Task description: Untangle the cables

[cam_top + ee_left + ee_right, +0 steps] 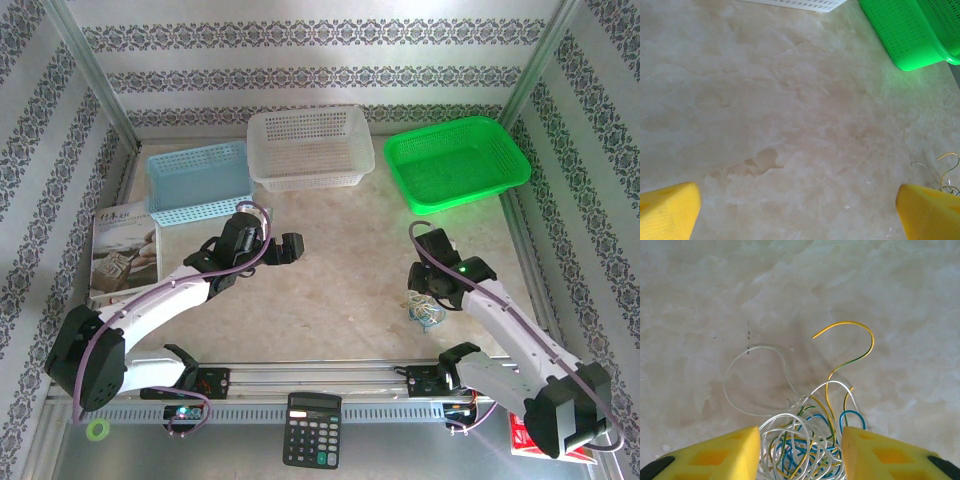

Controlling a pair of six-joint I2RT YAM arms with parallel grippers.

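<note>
The cables (pixel 807 440) are a tangle of thin white, blue, yellow and green wire loops lying on the marble table. One clear loop and one yellow-green end stick out of the tangle. My right gripper (pixel 800 455) hangs above it with one yellow finger (pixel 725 455) on each side. The jaws stand apart, and the loops lie well below both pads. From above, the cables (pixel 427 316) lie at the near right under the right gripper (pixel 424 300). My left gripper (pixel 292 247) hangs wide open over bare table at centre left. In its wrist view the left gripper (pixel 800 212) holds nothing, and a few cable ends (pixel 946 172) show at the right edge.
Along the back stand a blue basket (pixel 198 180), a white basket (pixel 310 148) and a green basket (pixel 457 160). A book (pixel 122 250) lies at the left edge. A calculator (pixel 312 428) and a green tape roll (pixel 97 429) sit on the front rail.
</note>
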